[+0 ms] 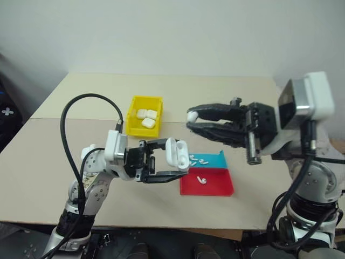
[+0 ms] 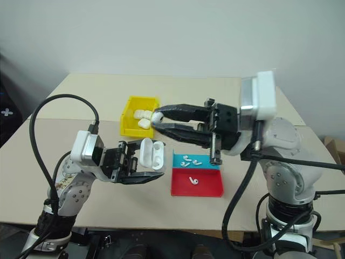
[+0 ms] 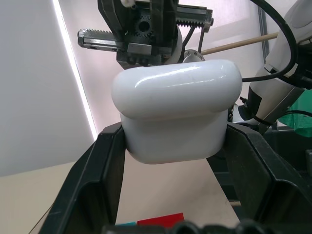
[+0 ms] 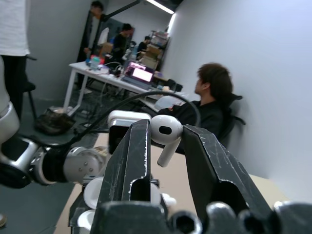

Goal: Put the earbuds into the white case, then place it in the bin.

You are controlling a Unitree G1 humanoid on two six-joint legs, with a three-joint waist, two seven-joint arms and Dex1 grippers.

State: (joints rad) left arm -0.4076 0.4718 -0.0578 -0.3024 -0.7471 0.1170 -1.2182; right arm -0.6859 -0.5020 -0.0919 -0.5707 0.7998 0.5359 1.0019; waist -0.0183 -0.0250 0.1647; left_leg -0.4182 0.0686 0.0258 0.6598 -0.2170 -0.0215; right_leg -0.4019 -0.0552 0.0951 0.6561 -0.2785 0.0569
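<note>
Pinching one earbud point(image 4: 165, 130) between its fingertips, the right gripper point(image 1: 192, 121) hangs above the table point(image 1: 48, 162), pointing toward the robot's left. The bud's head sits between the two black fingers point(image 4: 130, 161) and its stem slants out below them. The bud shows as a white dot at the finger ends in the head views, over the gap between the bin point(image 1: 133, 111) and the trays.

Lower and to the left, the left gripper point(image 1: 180, 162) is clamped on the white case point(image 3: 175, 114), pointing toward the right arm. The case is squeezed by its body between the two fingers, and its lid stands open, with the two empty wells visible in the right eye view.

Just past the left fingertips lie the blue tray point(image 1: 221, 159) and the red tray point(image 1: 215, 186), touching each other along one edge. Several loose buds point(image 2: 186, 161) lie in the blue one; a single bud point(image 1: 201, 179) lies in the red one.

Farther back stands the yellow bin, holding three closed cases point(image 1: 147, 117).

A seated person point(image 4: 210, 105) shows in the right wrist view, facing away.
</note>
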